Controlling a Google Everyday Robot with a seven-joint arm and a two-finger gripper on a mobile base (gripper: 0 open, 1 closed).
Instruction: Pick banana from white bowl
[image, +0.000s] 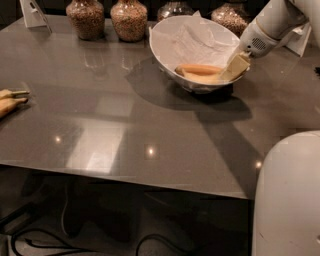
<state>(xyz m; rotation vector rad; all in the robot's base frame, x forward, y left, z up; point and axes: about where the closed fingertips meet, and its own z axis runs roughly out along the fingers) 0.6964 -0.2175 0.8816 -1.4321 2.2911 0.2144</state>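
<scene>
Gripper (234, 67) work sits at the right inner side of the white bowl (162, 52), where the pale tool dips over the rim on the end of a white arm (270, 27) that slants down from the upper right. Whether it is spread or closed cannot be told, since its tip merges with the fruit beneath it. Touching it, or very nearly so, is the right end of the banana (202, 78), a pale yellow curve that lies along the bottom of the bowl and runs off to the gripper's left. Just behind that fruit, and pressed alongside it, lies a darker orange-brown banana (199, 68), also to the gripper's left. Crumpled white paper (192, 37) lines the bowl and rises up its back wall, behind and left of the gripper. The bowl stands on a dark grey glossy table (125, 125), casting a shadow toward the left and front. Beyond the bowl, along the far edge, stands a row of grain jars: one (229, 15) directly behind the gripper, another (175, 9) behind the bowl, and two more (129, 20) (86, 19) further to the left. A white card stand (300, 40) is off to the gripper's right. Well apart, at the table's left edge, lie two more bananas with greyish stems (10, 100). A rounded white robot body (290, 195) fills the lower right corner, in front of the gripper.
</scene>
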